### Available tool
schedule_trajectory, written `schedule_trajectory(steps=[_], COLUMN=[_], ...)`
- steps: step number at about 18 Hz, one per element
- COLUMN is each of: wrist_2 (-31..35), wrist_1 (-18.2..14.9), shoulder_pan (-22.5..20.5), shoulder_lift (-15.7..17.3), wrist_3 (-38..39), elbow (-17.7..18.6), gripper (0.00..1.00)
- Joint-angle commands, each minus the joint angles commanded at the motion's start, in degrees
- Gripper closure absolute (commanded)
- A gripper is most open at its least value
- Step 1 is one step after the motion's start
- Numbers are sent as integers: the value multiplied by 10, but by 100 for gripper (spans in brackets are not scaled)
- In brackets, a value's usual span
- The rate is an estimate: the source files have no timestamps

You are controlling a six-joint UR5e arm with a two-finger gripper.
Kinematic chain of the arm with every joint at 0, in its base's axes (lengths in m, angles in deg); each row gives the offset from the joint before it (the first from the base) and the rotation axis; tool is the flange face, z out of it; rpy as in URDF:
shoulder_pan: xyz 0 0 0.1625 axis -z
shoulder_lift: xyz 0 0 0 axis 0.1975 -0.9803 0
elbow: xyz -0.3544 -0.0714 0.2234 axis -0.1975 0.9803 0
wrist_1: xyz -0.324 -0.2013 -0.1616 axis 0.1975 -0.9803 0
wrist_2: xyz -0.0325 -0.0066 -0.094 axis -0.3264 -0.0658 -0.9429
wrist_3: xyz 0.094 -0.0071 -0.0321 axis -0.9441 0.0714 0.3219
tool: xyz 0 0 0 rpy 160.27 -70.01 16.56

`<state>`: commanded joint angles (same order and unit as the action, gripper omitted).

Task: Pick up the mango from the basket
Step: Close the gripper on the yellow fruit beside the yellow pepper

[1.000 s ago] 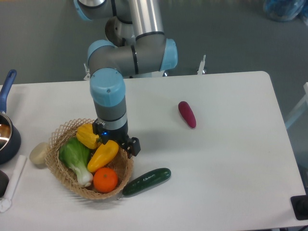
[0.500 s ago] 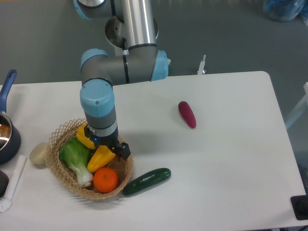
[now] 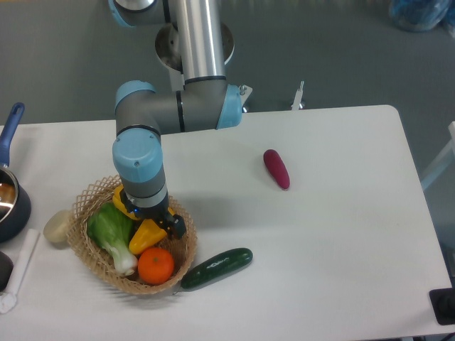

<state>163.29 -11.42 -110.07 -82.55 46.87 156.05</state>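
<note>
The tan wicker basket (image 3: pixel 92 264) sits at the front left of the table. In it lies the yellow mango (image 3: pixel 143 237), and only its lower end shows beneath the arm. My gripper (image 3: pixel 152 222) points straight down over the mango's upper part, at the basket's middle. The wrist hides the fingers, so whether they touch the fruit cannot be told. A round orange (image 3: pixel 156 265) rests just in front of the mango, a leafy green vegetable (image 3: pixel 111 231) lies to its left, and a sliver of a yellow pepper (image 3: pixel 119 200) peeks out behind the wrist.
A dark green cucumber (image 3: pixel 216 267) lies against the basket's right front rim. A purple eggplant (image 3: pixel 276 168) lies at mid-table on the right. A pot with a blue handle (image 3: pixel 10 192) and a pale round object (image 3: pixel 56 226) stand left of the basket.
The arm has swung left and the gripper has come down over the middle of the basket, covering more of the mango and the pepper. The fruits have not moved.
</note>
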Motion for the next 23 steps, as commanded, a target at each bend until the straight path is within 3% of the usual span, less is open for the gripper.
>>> schedule_trajectory(steps=[11,15,19,20,23], wrist_2=[4,4,3,1,-2], wrist_1=[-1,-3,-4,-4,-4], shoulder_pan=[6,5,5,5,2], shoulder_lift=[-11,-11,-5,-4,-1], wrist_3=[2,3,3,3,0], elbow=[0,0,-3,-6,-10], gripper=[3,43,91,96,98])
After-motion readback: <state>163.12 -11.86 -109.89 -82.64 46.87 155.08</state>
